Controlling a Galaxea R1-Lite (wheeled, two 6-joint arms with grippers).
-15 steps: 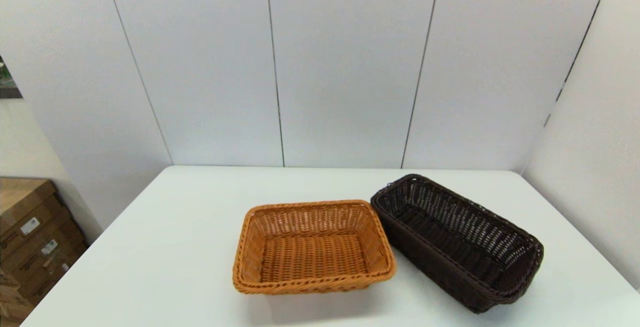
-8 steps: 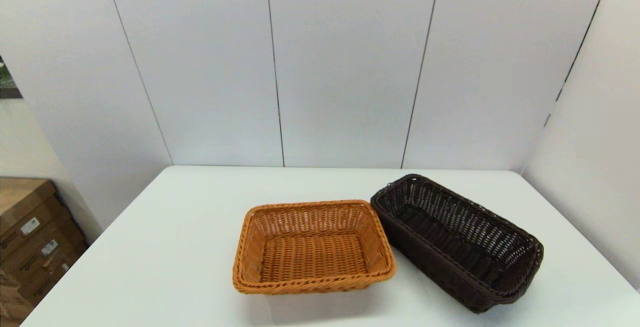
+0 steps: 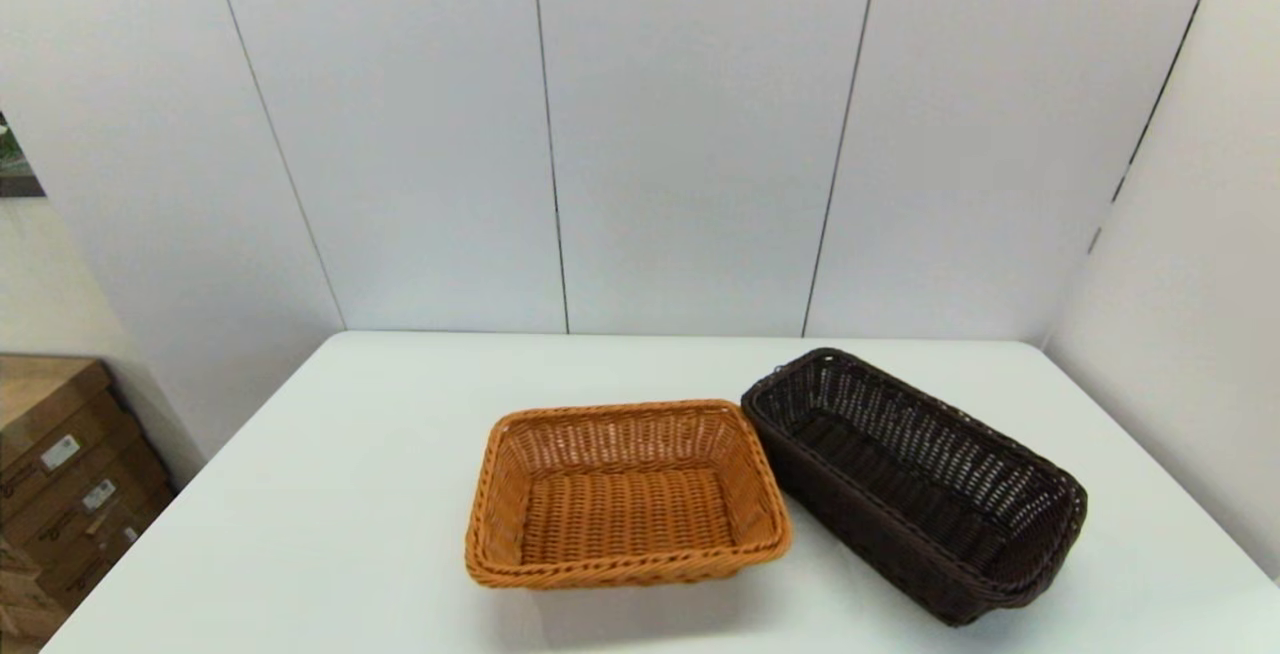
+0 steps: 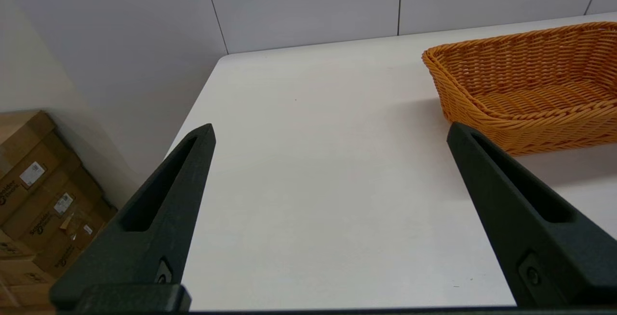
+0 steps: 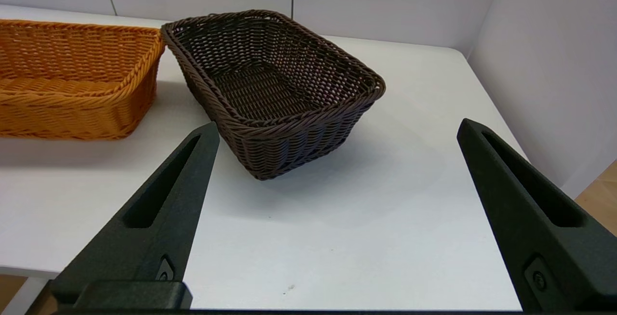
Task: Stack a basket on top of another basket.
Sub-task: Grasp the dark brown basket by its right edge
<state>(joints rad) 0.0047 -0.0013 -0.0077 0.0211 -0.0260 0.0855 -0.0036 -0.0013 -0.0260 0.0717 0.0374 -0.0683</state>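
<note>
White table (image 3: 330,494) carries both baskets side by side. Left gripper (image 4: 330,134) waits near the table's left front, spread wide and empty. Orange-tan basket (image 3: 625,494) sits centre, flat and ready to receive. Dark brown basket (image 3: 915,484) lies angled just beside it, rims nearly touching. Right gripper (image 5: 337,129), wide and empty, faces its near end, likely for a rim grasp.

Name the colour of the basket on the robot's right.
Dark brown, almost black; clearest in the right wrist view.

woven wicker baskets (image 3: 625,494), smooth matt table (image 3: 330,514)
</note>
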